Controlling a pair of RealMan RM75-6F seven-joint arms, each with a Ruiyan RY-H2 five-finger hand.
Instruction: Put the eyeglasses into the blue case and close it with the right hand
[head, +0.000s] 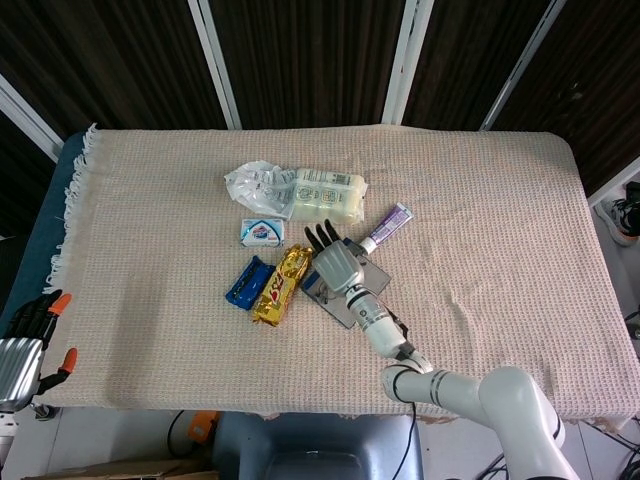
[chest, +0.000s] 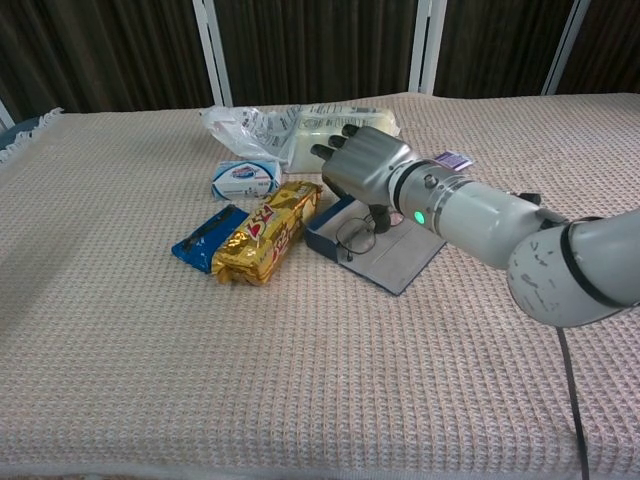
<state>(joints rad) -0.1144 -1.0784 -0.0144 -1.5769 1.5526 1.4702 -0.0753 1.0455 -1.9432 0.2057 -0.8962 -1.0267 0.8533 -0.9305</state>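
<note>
The blue case (chest: 326, 239) lies open on the cloth, its grey lid (chest: 402, 262) flat toward me; in the head view the case (head: 343, 308) shows below my hand. The thin-rimmed eyeglasses (chest: 355, 238) rest in it at the blue end. My right hand (chest: 365, 165) hovers over the case's far side, fingers spread toward the white packs and thumb pointing down beside the glasses; it holds nothing. From above, the right hand (head: 335, 265) hides most of the glasses. My left hand (head: 30, 322) stays off the table's near left corner, holding nothing.
A gold snack pack (chest: 268, 232) lies against the case's left side, with a blue wrapper (chest: 207, 238) beyond it. A small white-and-blue box (chest: 245, 178) and clear plastic packs (head: 320, 193) lie behind. A toothpaste tube (head: 388, 226) sits right of the hand.
</note>
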